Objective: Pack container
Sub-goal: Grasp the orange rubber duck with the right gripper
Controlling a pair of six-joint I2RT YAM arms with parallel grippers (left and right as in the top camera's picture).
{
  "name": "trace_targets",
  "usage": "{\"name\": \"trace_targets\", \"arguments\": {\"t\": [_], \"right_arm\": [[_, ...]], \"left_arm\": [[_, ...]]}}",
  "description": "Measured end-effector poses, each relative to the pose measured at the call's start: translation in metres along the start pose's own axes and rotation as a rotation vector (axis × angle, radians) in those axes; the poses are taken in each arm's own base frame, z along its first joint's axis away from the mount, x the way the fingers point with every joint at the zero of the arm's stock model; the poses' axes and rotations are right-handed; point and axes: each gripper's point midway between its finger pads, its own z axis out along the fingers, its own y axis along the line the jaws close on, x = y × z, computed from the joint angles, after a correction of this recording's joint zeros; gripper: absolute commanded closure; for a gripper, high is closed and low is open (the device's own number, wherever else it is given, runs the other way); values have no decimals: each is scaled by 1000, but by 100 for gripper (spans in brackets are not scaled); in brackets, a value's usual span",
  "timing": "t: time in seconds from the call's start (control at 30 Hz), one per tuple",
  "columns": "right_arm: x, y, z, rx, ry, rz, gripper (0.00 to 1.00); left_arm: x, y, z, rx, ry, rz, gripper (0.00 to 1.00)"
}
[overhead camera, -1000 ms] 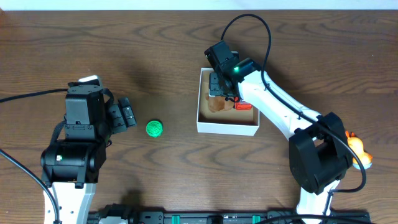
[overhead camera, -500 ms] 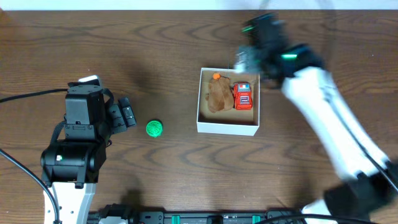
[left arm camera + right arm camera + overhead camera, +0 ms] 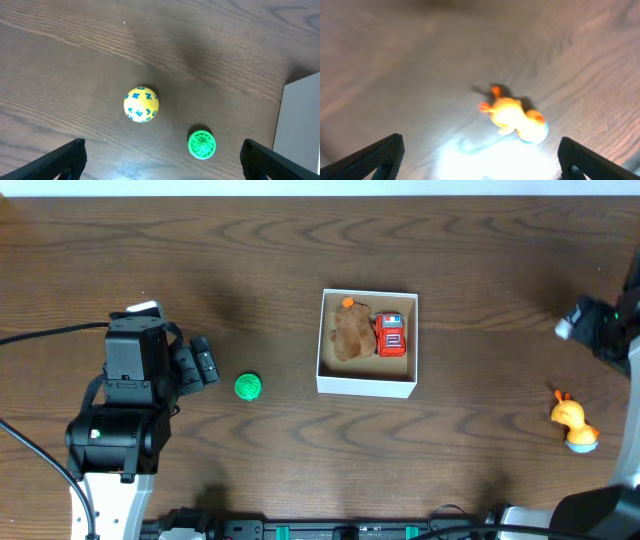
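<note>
My right gripper (image 3: 481,159) has swung from the container (image 3: 366,387), mid-frame overhead, to the right edge, partly cut off, spread wide like the left gripper (image 3: 160,159); glare blurs what seems a duck (image 3: 515,120).

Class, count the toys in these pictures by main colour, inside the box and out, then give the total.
Green: 1, ball
Yellow: 2, lettered ball and duck
Red: 1, truck
Brown: 1, soft toy
Total: 5
</note>
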Motion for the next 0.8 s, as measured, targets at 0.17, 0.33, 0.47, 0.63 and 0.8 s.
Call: {"name": "trace_targets", "arguments": {"t": [0.17,0.33,0.47,0.63,0.8], "right_arm": [[28,-31,70,37,71,29,3],[41,-41,109,35,45,50,11],[55,-38,132,14,31,54,18],[75,-33,148,-15,47,47,42],[79,-33,150,-16,54,52,95]], "left_arm": [[0,0,0,-2,-1,0,2],[1,1,0,-5,6,1,2],[2,1,0,-5,8,2,2],[2,1,0,-5,9,2,2],[2,1,0,-5,9,2,2]]}}
